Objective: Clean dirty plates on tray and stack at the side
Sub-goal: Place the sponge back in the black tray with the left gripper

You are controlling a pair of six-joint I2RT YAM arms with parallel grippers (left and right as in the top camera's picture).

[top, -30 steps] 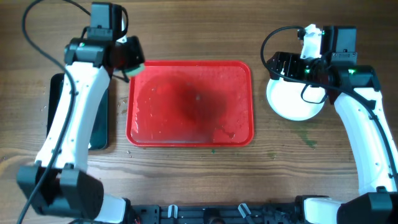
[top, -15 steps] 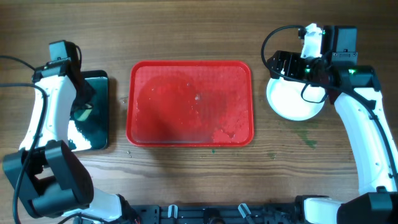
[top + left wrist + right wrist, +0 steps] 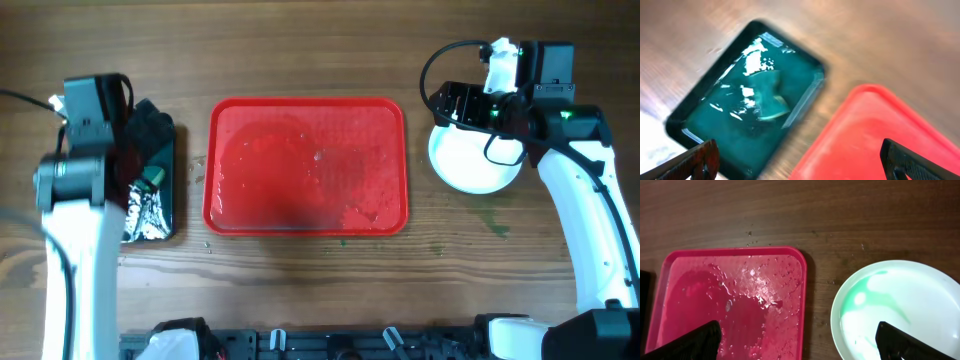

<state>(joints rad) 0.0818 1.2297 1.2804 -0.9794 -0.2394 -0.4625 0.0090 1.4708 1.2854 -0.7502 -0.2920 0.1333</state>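
Note:
The red tray (image 3: 305, 101) lies mid-table, wet, with no plate on it. To its right, on the wood, rests a pale plate (image 3: 465, 165); in the right wrist view the plate (image 3: 900, 305) carries a teal-green smear. I cannot tell whether other plates lie under it. My right gripper (image 3: 462, 105) hovers between tray and plate, open and holding nothing (image 3: 800, 347). My left gripper (image 3: 148, 135) is over the black tray, open and holding nothing (image 3: 800, 165). The left wrist view is blurred and shows the red tray (image 3: 880, 130) at lower right.
A narrow black tray (image 3: 170, 185) with a wet teal floor sits left of the red tray, and a green sponge (image 3: 771, 95) lies in it. Wet spots and crumbs dot the wood near the plate. Both arm bases stand at the near table edge.
My left arm swung from the red tray's far-left corner to the black tray. Its gripper opened and the green sponge now lies on the black tray's wet floor. The right arm stayed still.

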